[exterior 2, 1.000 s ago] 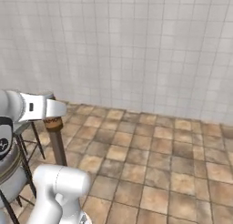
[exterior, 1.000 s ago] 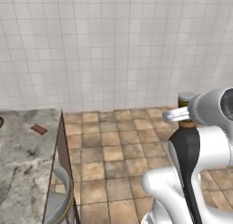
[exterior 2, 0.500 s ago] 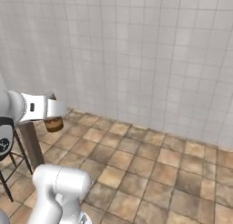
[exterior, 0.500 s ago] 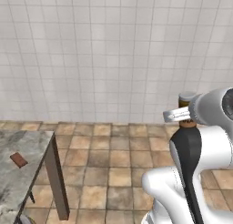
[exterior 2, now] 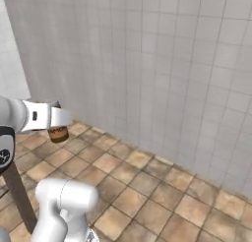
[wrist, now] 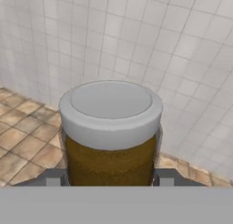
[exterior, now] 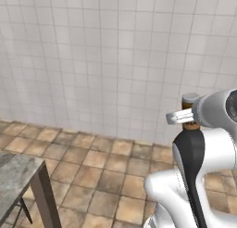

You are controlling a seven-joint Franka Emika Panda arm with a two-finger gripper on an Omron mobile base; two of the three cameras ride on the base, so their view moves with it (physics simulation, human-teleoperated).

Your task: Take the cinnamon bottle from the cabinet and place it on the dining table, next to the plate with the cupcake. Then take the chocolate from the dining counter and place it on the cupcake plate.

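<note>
My gripper (wrist: 110, 178) is shut on the cinnamon bottle (wrist: 111, 141), a brown jar with a pale grey lid, held upright in the air. In the left base view the cinnamon bottle (exterior: 190, 126) sits in the gripper (exterior: 184, 116) in front of the white arm. In the right base view the bottle (exterior 2: 57, 134) hangs under the gripper (exterior 2: 55, 119) at the left. A corner of the grey marbled dining table (exterior: 14, 176) shows at the lower left. The cabinet, the plate with the cupcake and the chocolate are out of view.
A white tiled wall (exterior: 102, 60) stands ahead, above a brown tiled floor (exterior: 106, 171). A dark wooden table leg (exterior: 46, 199) runs down from the table corner. A dark post (exterior 2: 17, 194) rises at the lower left of the right base view.
The whole picture has shifted, so the camera has moved. The table slid towards the lower left and the chocolate left the frame. The bottle stays in the shut gripper.
</note>
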